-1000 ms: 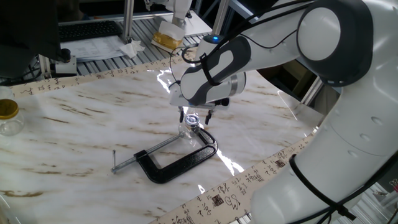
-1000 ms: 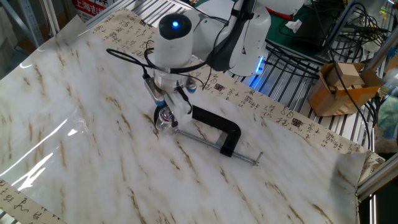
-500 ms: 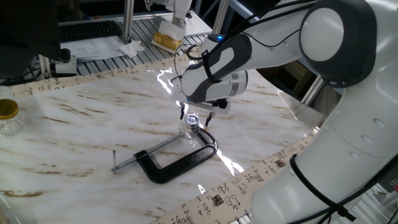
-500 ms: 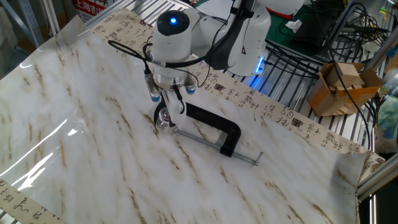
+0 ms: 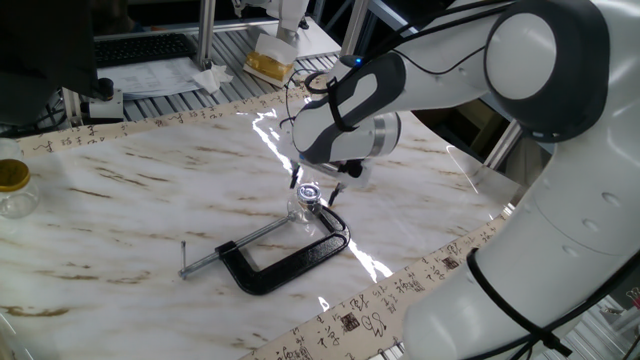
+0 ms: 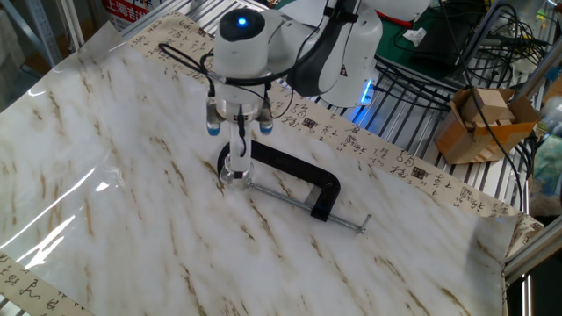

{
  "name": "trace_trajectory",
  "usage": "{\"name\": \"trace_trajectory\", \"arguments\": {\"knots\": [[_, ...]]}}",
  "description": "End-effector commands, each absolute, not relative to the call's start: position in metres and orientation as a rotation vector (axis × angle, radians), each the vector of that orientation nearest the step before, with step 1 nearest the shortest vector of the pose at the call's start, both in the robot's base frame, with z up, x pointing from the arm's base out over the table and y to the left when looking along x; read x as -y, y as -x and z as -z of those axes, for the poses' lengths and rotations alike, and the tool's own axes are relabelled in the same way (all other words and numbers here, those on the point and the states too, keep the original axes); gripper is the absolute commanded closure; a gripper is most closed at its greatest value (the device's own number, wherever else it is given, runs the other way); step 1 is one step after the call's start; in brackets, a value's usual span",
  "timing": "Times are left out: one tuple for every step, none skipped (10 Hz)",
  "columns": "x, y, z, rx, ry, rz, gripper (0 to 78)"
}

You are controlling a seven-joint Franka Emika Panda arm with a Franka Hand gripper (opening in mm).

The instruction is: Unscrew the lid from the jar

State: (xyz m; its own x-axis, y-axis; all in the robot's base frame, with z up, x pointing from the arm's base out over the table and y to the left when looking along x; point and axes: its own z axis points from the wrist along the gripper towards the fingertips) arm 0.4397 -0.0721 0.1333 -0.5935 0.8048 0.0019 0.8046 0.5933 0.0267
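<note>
Overhead, claw (image 5: 319,184) open above lid (image 5: 309,192), jar (image 6: 234,173) on marble-look table (image 5: 150,210), C-clamp (image 5: 290,257) w/ metal racks behind.

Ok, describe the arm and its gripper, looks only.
The arm has glossy white rounded shells with dark grey joint bands and black cables looped along it. A blue light glows on its wrist. The gripper is small, with slim dark fingers under a white body.

Arm: one white robot arm, reaching from its base across the counter (image 5: 140,190), wrist bent so the tool points straight down. Gripper (image 5: 318,186): two dark fingers (image 6: 241,145) hanging vertically, tips above the jar. Jaws: fully open.
</note>
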Motion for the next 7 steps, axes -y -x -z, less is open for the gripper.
{"name": "trace_trajectory", "arguments": {"knots": [[0.0742,-0.4373,-0.1407,-2.043,-2.214,-0.231,0.1],[0.0742,-0.4373,-0.1407,-2.034,-2.220,-0.233,0.1],[0.0742,-0.4372,-0.1407,-2.004,-2.246,-0.234,0.1],[0.0742,-0.4372,-0.1407,-1.987,-2.261,-0.235,0.1],[0.0742,-0.4370,-0.1406,-1.971,-2.274,-0.234,0.1],[0.0741,-0.4366,-0.1404,-1.960,-2.282,-0.231,0.1],[0.0740,-0.4364,-0.1403,-1.947,-2.292,-0.228,0.1]]}}
